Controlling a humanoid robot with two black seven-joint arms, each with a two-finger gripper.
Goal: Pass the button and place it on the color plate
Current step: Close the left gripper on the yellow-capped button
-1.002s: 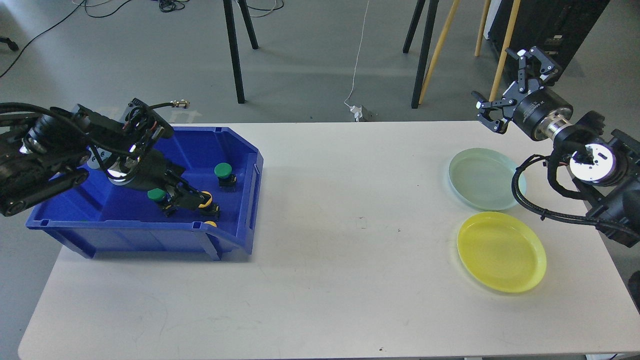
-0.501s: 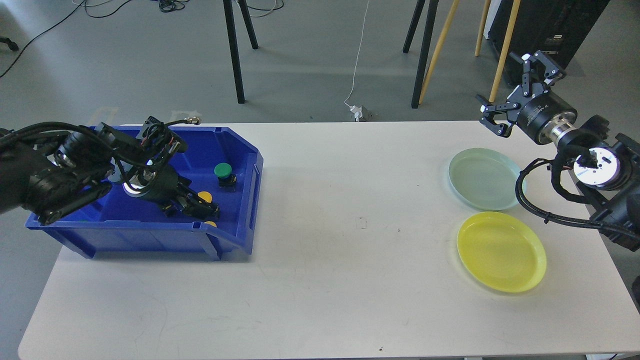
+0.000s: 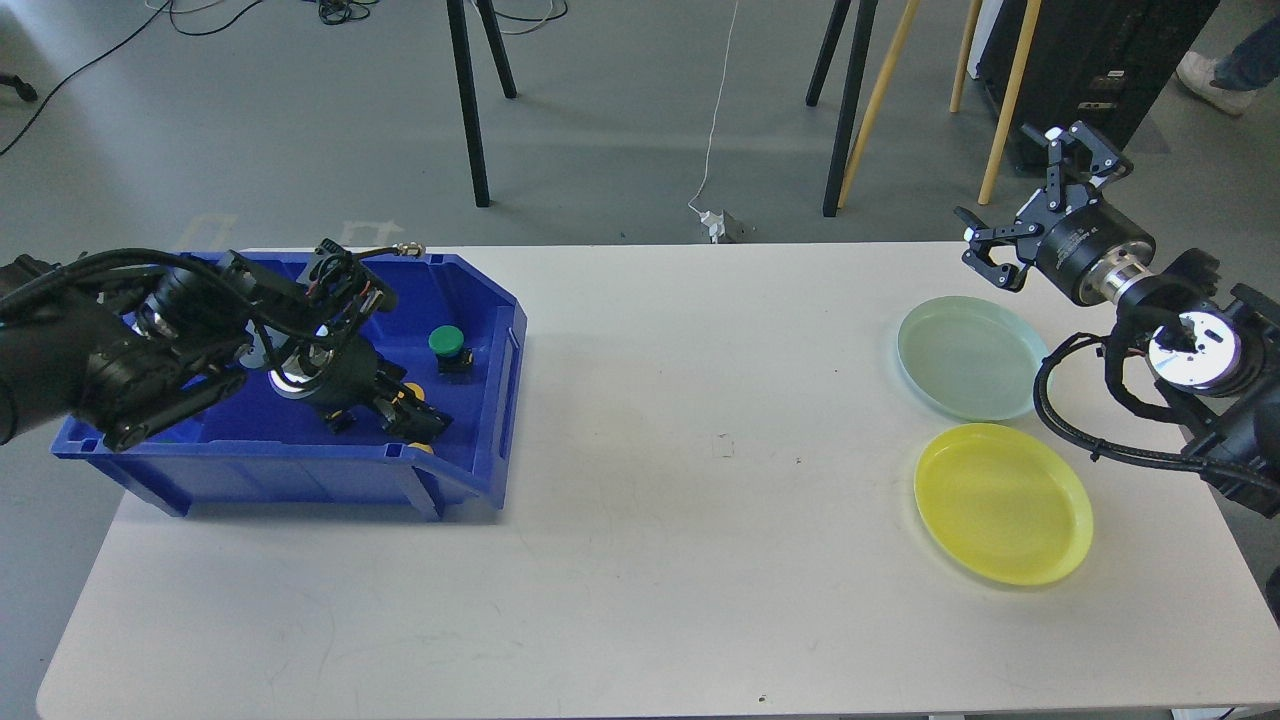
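Left gripper [image 3: 412, 415], grip state indiscernible, inside blue plastic bin [image 3: 480, 290] over yellow-capped push-button [image 3: 408, 397]; small, rigid, light, smooth-capped; best grasped across its black body.

Black arms, looped cables, silver wrist rings

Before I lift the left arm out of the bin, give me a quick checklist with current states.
1. Left gripper down inside the blue bin: ok.
2. Yellow button at its fingers: ok, but grip firmness cannot tell.
3. Green button apart from the gripper: ok.
4. Right gripper open and waiting above the far table edge: ok.
5. Yellow plate empty: ok.
6. Pale green plate empty: ok.
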